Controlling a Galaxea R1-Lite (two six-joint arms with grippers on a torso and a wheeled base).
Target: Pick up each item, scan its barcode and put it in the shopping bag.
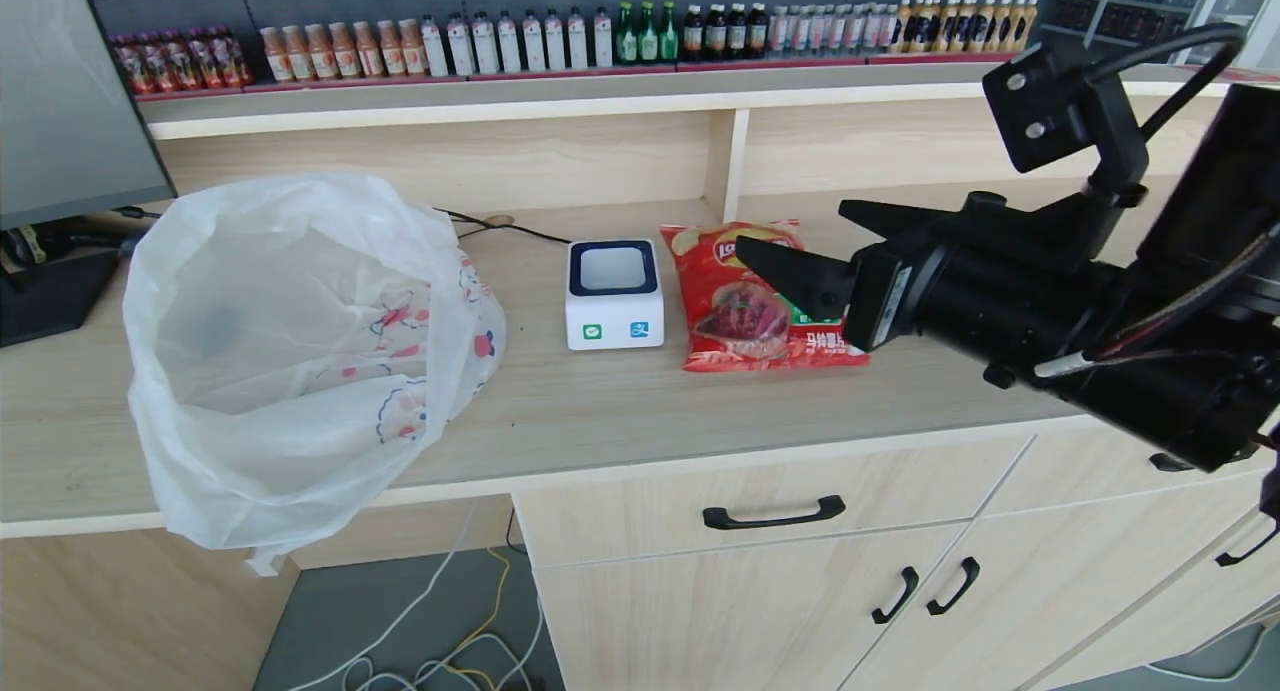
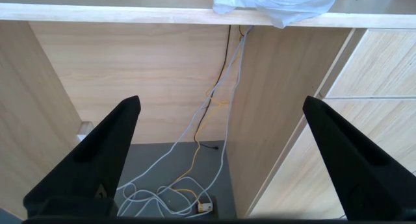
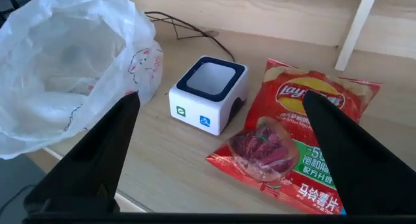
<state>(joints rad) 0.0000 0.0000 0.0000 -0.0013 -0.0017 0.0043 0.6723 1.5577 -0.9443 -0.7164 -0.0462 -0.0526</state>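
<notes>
Nearest, low before the bench front, the left gripper (image 2: pixel 221 100) hangs released, its two black fingers spread wide; it faces the light wooden panels under the bench and a tangle of white and yellow cables (image 2: pixel 175 191) on the grey floor. The cabinet front has a drawer and doors with black handles (image 1: pixel 772 516).

On the pale wood bench (image 1: pixel 560 411), the white translucent shopping bag (image 1: pixel 290 351) sits at the left, its mouth gaping, one fold drooping over the front lip. What it contains cannot be made out through the plastic.

The right gripper (image 1: pixel 792 228) hovers above the bench, also released with fingers apart, over the red chip bag (image 1: pixel 750 301). The chip bag lies flat just right of the white scanner (image 1: pixel 613 293); one finger covers part of its right side in the head view.

Behind rises a wooden ledge with a divider, then a shelf of bottles (image 1: pixel 600 36). A monitor (image 1: pixel 70 91) is cut off at the far left.
</notes>
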